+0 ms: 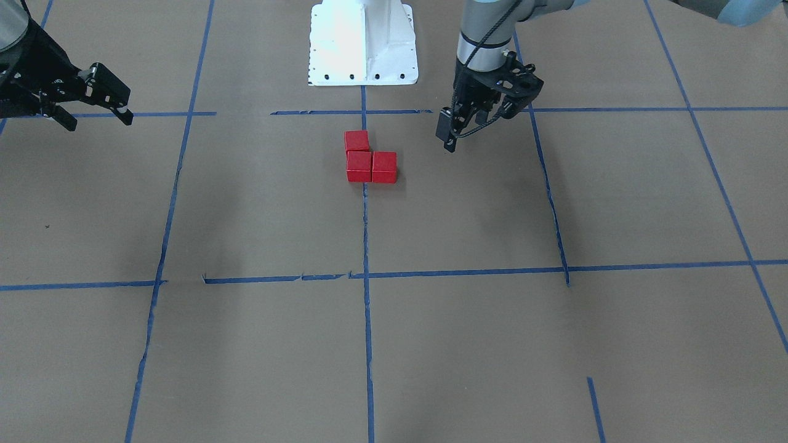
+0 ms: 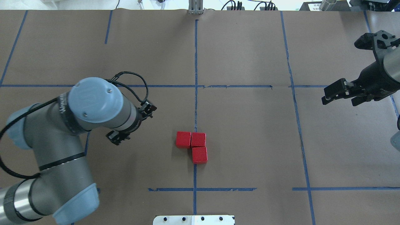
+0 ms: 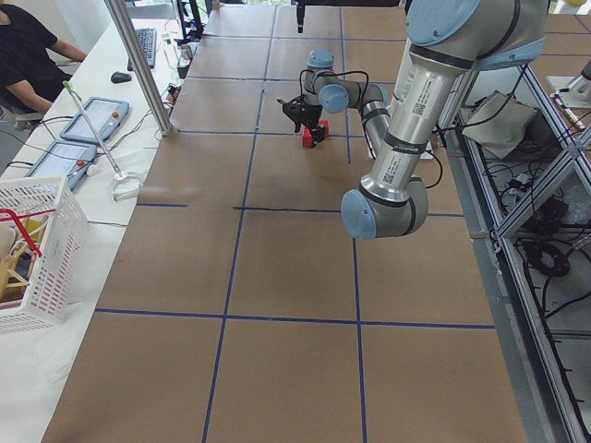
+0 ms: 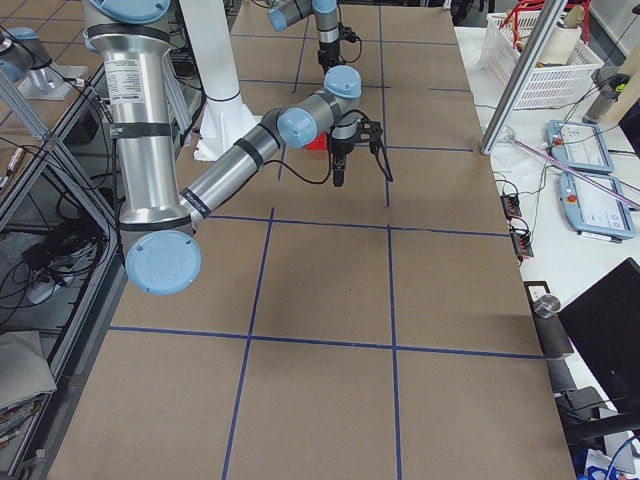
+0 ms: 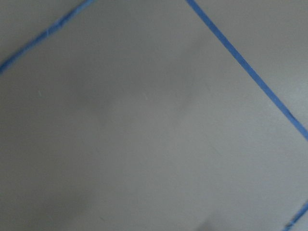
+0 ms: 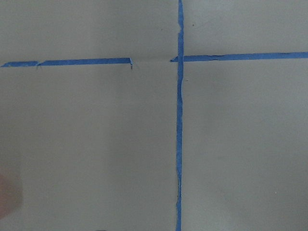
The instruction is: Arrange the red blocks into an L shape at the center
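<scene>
Three red blocks [image 1: 370, 160] [image 2: 193, 145] lie touching in an L shape on the middle vertical blue tape line. They sit close to where that line meets a short horizontal tape segment, the center [image 1: 363, 112]. My left gripper [image 1: 471, 127] hangs above the paper beside the blocks, clear of them, open and empty. Its fingers [image 2: 116, 137] stick out from under the wrist in the overhead view. My right gripper [image 1: 95, 120] [image 2: 340, 100] is open and empty, far off over the paper. Both wrist views show paper and tape, the right one also a bit of red block at its left edge.
The white robot base plate [image 1: 363, 43] [image 2: 193, 220] stands behind the blocks. A white basket [image 3: 37, 240], a metal pole [image 3: 138, 65], tablets and a seated person [image 3: 28, 55] are at the table's far side. Brown paper with blue tape lines covers the table.
</scene>
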`<act>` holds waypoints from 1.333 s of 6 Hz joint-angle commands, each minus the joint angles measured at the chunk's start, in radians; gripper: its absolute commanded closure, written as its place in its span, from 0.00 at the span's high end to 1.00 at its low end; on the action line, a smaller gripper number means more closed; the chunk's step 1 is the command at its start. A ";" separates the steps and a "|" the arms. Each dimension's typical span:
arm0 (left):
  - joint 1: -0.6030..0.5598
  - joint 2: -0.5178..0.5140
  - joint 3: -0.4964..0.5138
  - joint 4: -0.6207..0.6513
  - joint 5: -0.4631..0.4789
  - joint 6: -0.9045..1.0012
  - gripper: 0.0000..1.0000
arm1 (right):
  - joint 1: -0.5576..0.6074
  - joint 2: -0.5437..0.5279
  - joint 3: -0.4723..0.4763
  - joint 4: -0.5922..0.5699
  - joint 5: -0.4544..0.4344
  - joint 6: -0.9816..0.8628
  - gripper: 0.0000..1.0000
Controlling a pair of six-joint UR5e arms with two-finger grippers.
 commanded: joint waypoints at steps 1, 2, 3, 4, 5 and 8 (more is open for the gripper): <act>-0.109 0.131 -0.040 -0.015 -0.103 0.418 1.00 | 0.034 -0.036 -0.010 0.000 -0.002 -0.023 1.00; -0.225 0.178 -0.035 -0.016 -0.171 0.684 1.00 | 0.081 -0.039 -0.046 -0.001 0.000 -0.120 1.00; -0.364 0.185 -0.005 -0.014 -0.219 0.920 1.00 | 0.102 -0.038 -0.101 -0.002 0.000 -0.205 1.00; -0.502 0.179 0.049 -0.016 -0.224 1.116 1.00 | 0.106 -0.045 -0.116 -0.002 0.003 -0.223 1.00; -0.589 0.179 0.067 -0.011 -0.245 1.195 1.00 | 0.118 -0.047 -0.116 -0.003 0.008 -0.226 1.00; -0.832 0.248 0.258 -0.005 -0.471 1.716 1.00 | 0.214 -0.053 -0.131 -0.012 0.015 -0.232 1.00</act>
